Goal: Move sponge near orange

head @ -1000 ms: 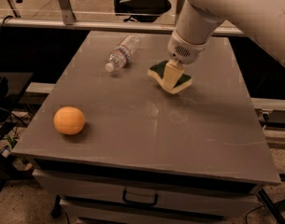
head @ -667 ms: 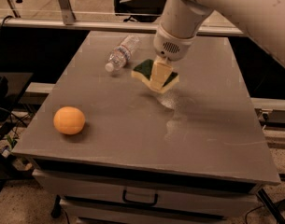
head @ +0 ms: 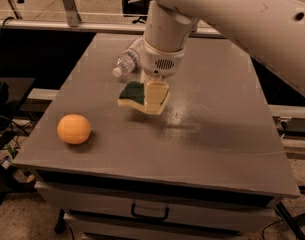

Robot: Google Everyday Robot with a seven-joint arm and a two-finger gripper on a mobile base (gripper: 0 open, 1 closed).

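The sponge (head: 134, 95), pale yellow with a dark green top, hangs in my gripper (head: 154, 98) above the middle of the grey table (head: 207, 134). The gripper is shut on its right end, and the sponge casts a shadow on the table below it. The orange (head: 74, 129) sits on the table near the front left corner, well to the left of and nearer than the sponge. My white arm comes down from the upper right.
A clear plastic water bottle (head: 127, 60) lies on its side at the back of the table, partly hidden behind my arm. The table has a drawer with a handle (head: 150, 214) below its front edge. Cables lie on the floor at the left.
My gripper has carried the sponge left and toward the front, closer to the orange. The orange and bottle have not moved.
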